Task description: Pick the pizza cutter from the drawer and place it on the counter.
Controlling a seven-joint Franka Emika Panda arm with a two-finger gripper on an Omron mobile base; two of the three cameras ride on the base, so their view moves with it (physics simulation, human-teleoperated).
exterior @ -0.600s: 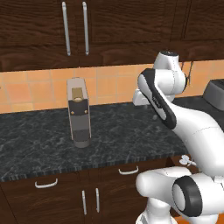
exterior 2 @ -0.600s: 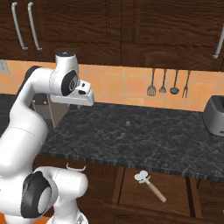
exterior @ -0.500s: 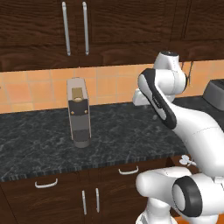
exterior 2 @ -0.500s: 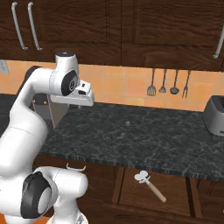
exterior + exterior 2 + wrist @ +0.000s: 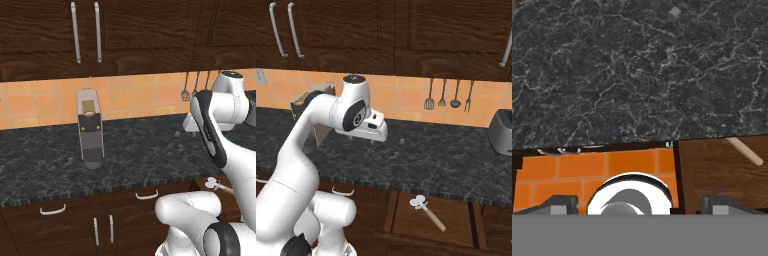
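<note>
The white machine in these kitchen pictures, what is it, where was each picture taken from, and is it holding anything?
It is a robot arm in a computer-rendered kitchen, with a two-finger gripper at its end. Two pictures come from cameras riding on its base, behind the arm to its left and right, so they show the same scene from two sides. The third comes from a camera on the hand, looking down along the gripper.

The counter is dark marbled stone. On it stand a coffee machine and, at the far right, a toaster. Utensils hang on the orange tiled wall.

Below the counter a drawer stands open, and the pizza cutter lies inside it. The hand camera catches its wooden handle.

The gripper hovers above the counter. Nothing is seen in it, but whether it is open or shut is hard to tell.
</note>
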